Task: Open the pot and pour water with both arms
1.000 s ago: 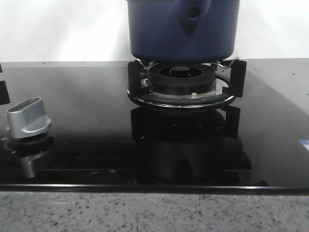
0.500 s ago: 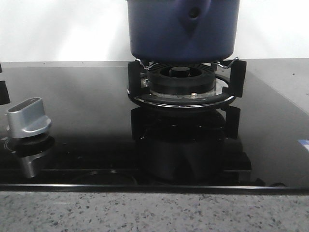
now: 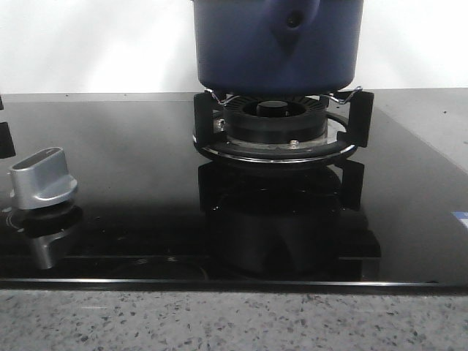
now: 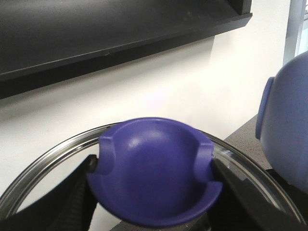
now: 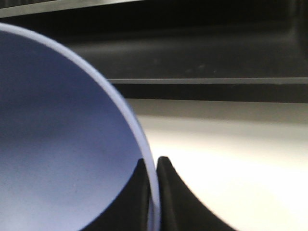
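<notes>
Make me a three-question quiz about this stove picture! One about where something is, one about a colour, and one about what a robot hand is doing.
1. Where is the pot?
A. Over the burner grate
B. Beside the silver knob
C. On the speckled counter edge

2. What colour is the lid knob?
A. Red
B. Blue-purple
C. Green

3. What is the right hand doing?
A. Hanging open, holding nothing
B. Pinching a blue cup's rim
C. Turning the silver knob

Answers:
1 A, the front view shows the pot directly above the grate.
2 B, the left wrist view shows it blue-purple between the left hand's fingers.
3 B, the right wrist view shows the pale rim squeezed between the black fingers.
</notes>
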`<state>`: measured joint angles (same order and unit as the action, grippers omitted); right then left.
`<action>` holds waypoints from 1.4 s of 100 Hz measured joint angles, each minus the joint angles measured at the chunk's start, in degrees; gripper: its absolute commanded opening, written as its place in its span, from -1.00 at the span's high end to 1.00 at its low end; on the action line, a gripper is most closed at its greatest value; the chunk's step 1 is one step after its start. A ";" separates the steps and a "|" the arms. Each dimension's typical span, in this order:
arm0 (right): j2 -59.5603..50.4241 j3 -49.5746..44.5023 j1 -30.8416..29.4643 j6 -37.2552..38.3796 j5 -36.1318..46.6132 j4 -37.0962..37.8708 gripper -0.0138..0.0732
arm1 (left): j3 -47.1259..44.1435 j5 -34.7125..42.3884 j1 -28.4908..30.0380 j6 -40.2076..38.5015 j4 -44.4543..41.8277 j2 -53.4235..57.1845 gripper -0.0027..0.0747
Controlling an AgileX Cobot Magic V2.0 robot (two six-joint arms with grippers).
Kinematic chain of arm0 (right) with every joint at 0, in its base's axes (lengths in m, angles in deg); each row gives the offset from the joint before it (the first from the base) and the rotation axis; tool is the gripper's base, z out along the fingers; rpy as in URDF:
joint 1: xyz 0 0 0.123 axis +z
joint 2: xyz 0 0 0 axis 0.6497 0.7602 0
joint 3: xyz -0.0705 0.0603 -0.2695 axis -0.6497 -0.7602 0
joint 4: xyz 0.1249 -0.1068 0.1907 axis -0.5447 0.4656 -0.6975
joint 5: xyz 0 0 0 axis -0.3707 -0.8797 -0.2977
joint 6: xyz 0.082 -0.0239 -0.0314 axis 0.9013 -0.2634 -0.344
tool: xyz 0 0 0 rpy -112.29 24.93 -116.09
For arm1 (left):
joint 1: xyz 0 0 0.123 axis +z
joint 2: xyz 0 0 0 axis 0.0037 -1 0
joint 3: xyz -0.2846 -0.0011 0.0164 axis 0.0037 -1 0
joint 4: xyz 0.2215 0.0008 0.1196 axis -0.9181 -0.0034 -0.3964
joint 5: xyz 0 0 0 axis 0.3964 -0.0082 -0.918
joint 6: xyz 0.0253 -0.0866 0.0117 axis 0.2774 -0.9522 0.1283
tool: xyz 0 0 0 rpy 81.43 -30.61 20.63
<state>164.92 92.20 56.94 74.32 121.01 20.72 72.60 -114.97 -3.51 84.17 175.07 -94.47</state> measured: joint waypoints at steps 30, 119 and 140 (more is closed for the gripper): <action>0.00 0.00 0.00 0.00 0.25 0.22 0.81 | 0.00 0.00 0.00 0.00 0.00 0.00 0.44; 0.00 0.00 0.00 0.00 1.65 0.36 0.81 | 0.00 0.00 0.00 0.00 0.00 0.00 0.44; 0.00 0.00 0.00 0.00 1.65 0.36 0.81 | 0.00 0.00 0.00 0.00 0.00 0.00 0.44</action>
<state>164.92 92.20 56.94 74.32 122.66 21.08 72.60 -114.97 -3.51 84.17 175.07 -94.47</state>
